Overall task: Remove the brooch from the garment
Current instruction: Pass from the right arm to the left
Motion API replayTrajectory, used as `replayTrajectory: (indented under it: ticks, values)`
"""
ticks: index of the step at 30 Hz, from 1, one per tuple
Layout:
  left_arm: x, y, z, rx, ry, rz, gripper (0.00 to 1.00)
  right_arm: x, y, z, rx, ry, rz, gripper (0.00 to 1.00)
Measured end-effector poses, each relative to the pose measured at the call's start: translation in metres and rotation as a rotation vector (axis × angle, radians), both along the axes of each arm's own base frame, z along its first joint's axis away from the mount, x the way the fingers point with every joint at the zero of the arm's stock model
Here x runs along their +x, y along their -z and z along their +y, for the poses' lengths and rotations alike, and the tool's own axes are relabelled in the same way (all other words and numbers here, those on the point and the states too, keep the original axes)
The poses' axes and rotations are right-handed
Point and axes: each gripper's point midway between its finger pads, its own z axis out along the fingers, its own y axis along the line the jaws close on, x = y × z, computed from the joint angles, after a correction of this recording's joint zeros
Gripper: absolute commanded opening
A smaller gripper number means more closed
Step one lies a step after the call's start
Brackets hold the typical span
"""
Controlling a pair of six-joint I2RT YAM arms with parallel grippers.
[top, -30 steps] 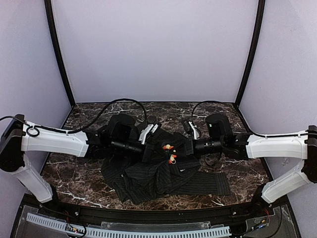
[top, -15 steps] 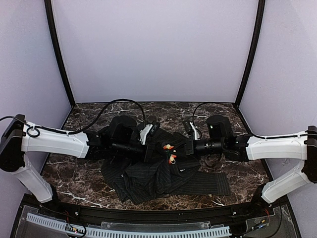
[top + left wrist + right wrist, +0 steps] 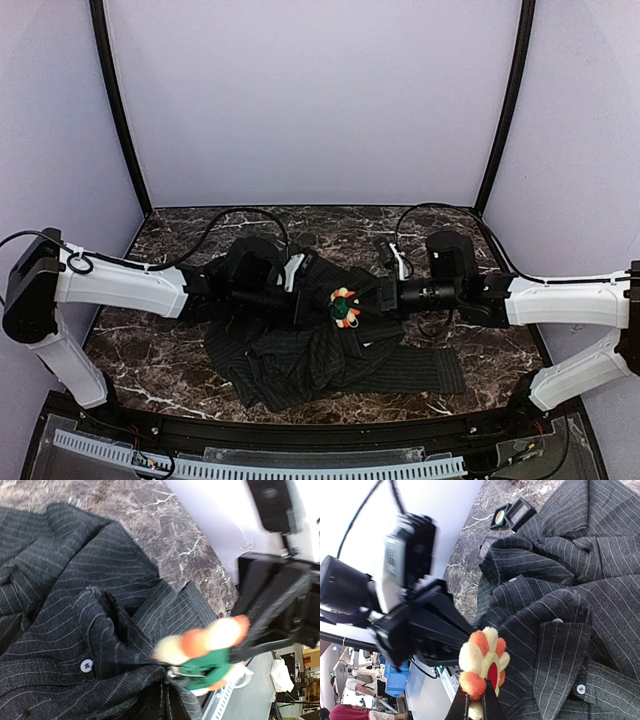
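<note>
The right tool point(image 3: 476, 704) pinches the brooch point(image 3: 482, 661) from below, its fingers closed on the orange and cream petals. The left tool point(image 3: 455, 627) reaches in just beside it. The dark pinstriped garment point(image 3: 560, 580) lies bunched on the marble surface point(image 3: 470, 550), with small black boxes point(image 3: 512, 514) near its edge.

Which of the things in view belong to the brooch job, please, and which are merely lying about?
In the job: brooch, pinstriped garment, right pincer, left pincer.
Lying about: small black boxes, marble table.
</note>
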Motion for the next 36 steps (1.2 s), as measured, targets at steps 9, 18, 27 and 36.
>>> replayTrajectory:
  ticks: [9,18,27,36]
  values:
    - [-0.008,0.004,-0.006,-0.025,0.047,0.029,0.13,-0.001,0.001,-0.002,0.0,0.009,0.008,0.0]
    - [-0.013,-0.018,0.009,-0.014,0.065,-0.07,0.72,0.003,-0.015,-0.01,0.004,0.038,-0.087,0.0]
    - [-0.022,-0.037,0.011,-0.067,0.12,-0.117,0.75,-0.006,-0.038,-0.004,0.083,-0.033,-0.149,0.0]
    - [-0.027,-0.031,0.005,-0.074,0.163,-0.104,0.45,-0.015,-0.043,0.0,0.122,-0.085,-0.157,0.0]
